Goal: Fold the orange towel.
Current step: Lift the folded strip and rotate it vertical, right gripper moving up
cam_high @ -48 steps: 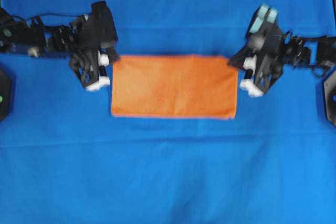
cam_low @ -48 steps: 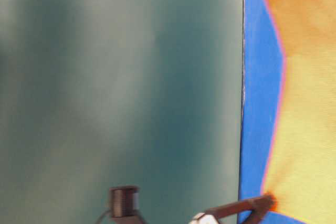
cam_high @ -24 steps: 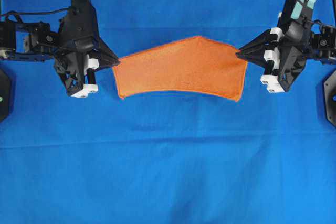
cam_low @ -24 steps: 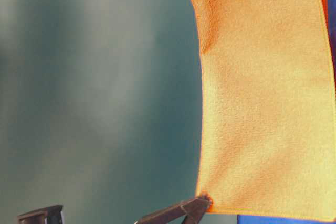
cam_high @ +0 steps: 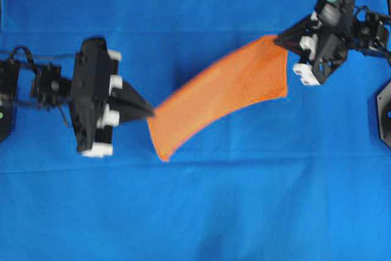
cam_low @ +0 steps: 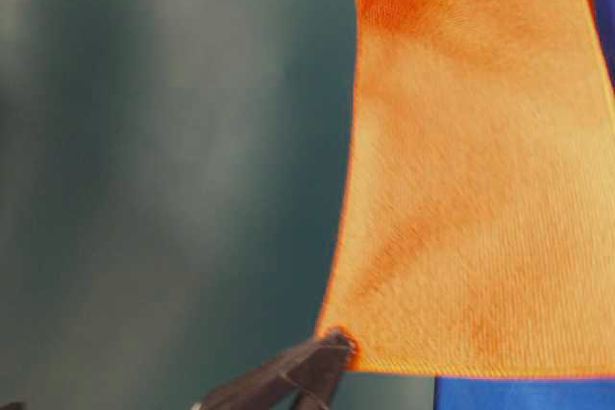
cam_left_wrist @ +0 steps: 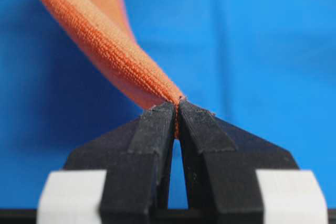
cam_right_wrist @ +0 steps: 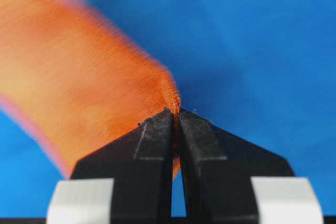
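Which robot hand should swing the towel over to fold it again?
Probably both: the left gripper pinches the towel at one upper corner, while the right gripper holds it at the other.

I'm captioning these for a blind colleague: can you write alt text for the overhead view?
An orange towel hangs stretched diagonally between two robot hands above a blue tablecloth. The left hand pinches its upper left corner; the right hand pinches its upper right corner.
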You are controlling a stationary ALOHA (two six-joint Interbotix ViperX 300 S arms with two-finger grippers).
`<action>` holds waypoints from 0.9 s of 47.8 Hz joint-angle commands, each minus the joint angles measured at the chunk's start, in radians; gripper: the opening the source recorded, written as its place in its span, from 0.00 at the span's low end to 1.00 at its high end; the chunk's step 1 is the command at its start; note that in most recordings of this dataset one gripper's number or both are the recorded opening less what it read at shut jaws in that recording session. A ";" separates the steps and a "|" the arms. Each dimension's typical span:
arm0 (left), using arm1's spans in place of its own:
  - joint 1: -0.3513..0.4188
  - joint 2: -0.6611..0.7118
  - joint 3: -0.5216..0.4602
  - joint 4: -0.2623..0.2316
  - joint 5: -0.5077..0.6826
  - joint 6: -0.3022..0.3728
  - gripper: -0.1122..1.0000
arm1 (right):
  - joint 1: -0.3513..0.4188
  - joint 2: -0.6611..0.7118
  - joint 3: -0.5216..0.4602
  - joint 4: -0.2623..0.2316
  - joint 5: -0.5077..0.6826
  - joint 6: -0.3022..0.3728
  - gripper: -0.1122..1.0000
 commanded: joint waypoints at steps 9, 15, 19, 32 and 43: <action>-0.087 0.101 -0.126 0.000 -0.077 0.040 0.11 | -0.103 0.129 -0.132 -0.080 -0.058 -0.002 0.11; -0.094 0.167 -0.186 -0.002 -0.078 0.086 0.11 | -0.127 0.189 -0.195 -0.106 -0.072 -0.002 0.11; -0.097 0.210 -0.224 0.000 -0.086 0.118 0.11 | -0.130 0.225 -0.236 -0.124 -0.074 -0.003 0.11; -0.100 0.296 -0.311 0.000 -0.103 0.218 0.11 | -0.133 0.298 -0.321 -0.155 -0.074 -0.003 0.11; -0.098 0.342 -0.362 0.000 -0.133 0.229 0.11 | -0.158 0.258 -0.282 -0.156 -0.069 -0.003 0.11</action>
